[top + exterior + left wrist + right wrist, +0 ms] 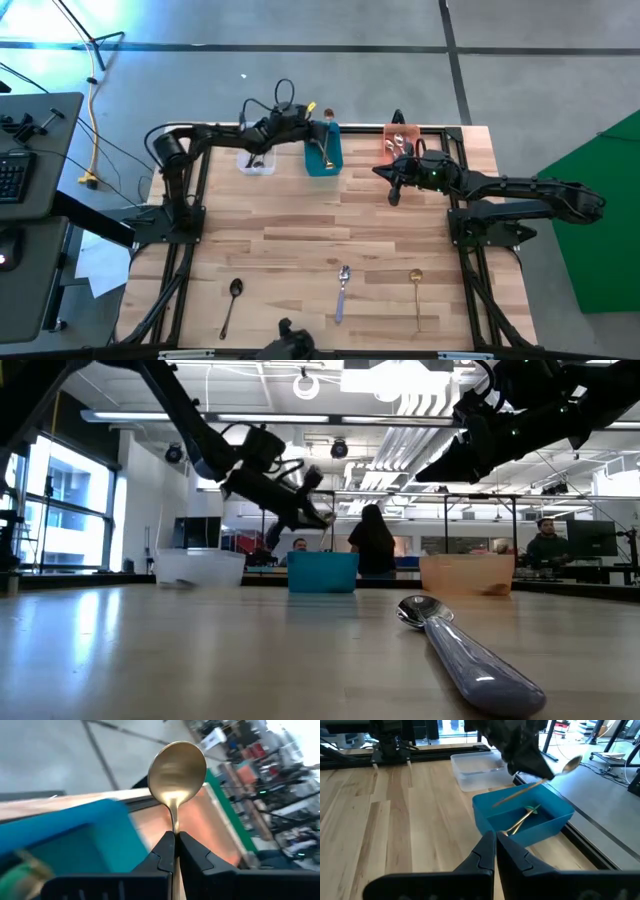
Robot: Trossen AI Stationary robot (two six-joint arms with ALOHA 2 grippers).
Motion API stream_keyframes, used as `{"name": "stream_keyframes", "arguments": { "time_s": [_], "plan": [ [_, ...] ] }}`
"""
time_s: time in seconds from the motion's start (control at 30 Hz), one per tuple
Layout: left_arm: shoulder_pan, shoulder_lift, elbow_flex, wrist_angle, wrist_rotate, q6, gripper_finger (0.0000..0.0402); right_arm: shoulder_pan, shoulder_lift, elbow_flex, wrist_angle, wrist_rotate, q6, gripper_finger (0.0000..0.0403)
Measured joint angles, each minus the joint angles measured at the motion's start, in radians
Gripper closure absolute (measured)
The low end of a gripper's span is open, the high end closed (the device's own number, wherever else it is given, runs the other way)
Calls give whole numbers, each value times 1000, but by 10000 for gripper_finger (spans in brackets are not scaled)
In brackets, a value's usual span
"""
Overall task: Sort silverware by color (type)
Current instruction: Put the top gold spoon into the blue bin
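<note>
The left gripper (175,840) hangs over the teal bin (323,150) at the far edge of the counter (300,230), and its fingers (162,852) are pressed tight on the thin stem of a gold spoon (176,772), just below the bowl. In the right wrist view the long handle slopes down toward the bin, where another gold spoon (522,822) already lies. The main risk, I think, is the release: the spoon is tilted and long, so it may strike the bin wall and tip out onto the counter or off the far edge. The thin stem could also turn between the fingers before the release. The right gripper (392,190) waits with its fingers closed on nothing, near the orange bin (400,145). A black spoon (232,300), a lavender-handled silver spoon (342,290) and a third gold spoon (416,295) remain unsorted on the near side. The clear bin (256,162) stands beside the teal one, so drifting sideways could drop gold among the wrong kind.
</note>
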Motion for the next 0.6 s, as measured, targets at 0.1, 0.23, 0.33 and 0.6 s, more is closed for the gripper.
{"name": "stream_keyframes", "arguments": {
  "time_s": [0.1, 0.23, 0.33, 0.6],
  "plan": [
    [7, 19, 2, -44, -5, 19, 400, 0, 0, 0, 0, 0, 1, 402],
    [7, 20, 3, -97, -31, 63, 396, 0, 0, 0, 0, 0, -1, 402],
    [6, 20, 3, -109, -43, 87, 396, 0, 0, 0, 2, 1, -3, 402],
    [6, 20, 4, -165, -57, 117, 395, 0, 0, 0, 4, 1, -5, 402]
  ]
}}
